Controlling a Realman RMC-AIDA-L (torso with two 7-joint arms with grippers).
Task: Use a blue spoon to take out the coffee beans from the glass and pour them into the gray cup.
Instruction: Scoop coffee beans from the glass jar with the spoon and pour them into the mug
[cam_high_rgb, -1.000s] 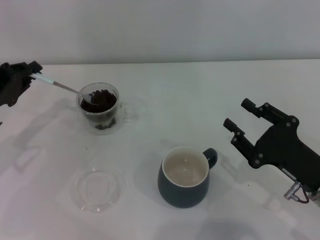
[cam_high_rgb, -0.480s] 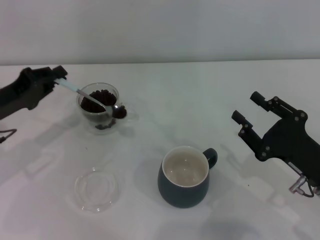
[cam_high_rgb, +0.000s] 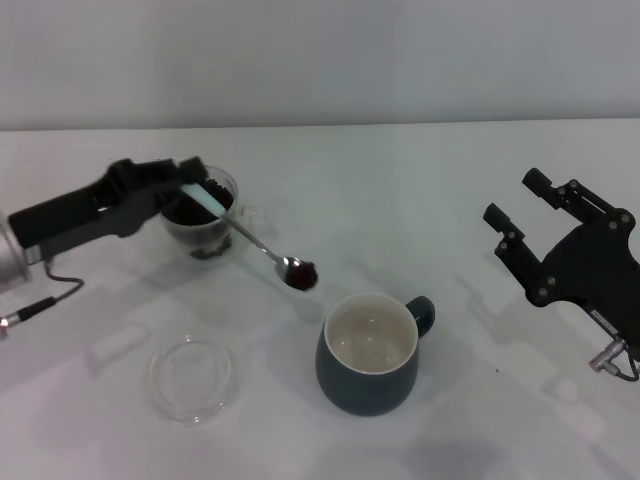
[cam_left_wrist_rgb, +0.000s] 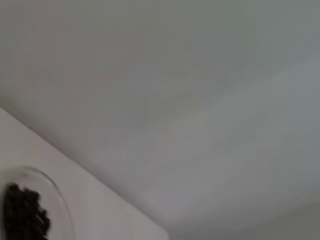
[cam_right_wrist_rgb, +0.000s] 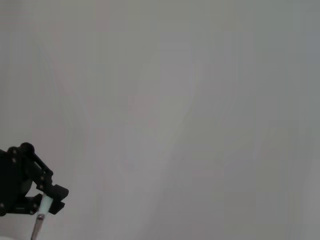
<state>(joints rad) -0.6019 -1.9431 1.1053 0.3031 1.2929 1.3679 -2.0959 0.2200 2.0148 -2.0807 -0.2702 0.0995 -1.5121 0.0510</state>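
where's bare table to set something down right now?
Bare: the stretch between the gray cup and the right tool, and the far strip behind the glass. Crowded: the left side, where the left tool carries the blue spoon with coffee beans toward the cup, glass dish in front.

glass (cam_high_rgb: 205, 222) partly hidden behind left gripper (cam_high_rgb: 186, 180), right arm (cam_high_rgb: 590, 270) cut by frame edge

One blue spoon (cam_high_rgb: 240, 232), one glass (cam_high_rgb: 205, 215) at upper left, one gray cup (cam_high_rgb: 370, 355) at lower centre, one shallow clear dish (cam_high_rgb: 194, 378) at lower left, two grippers, left gripper (cam_high_rgb: 185, 180), right gripper (cam_high_rgb: 520, 198), many coffee beans (cam_high_rgb: 303, 273), uncountable
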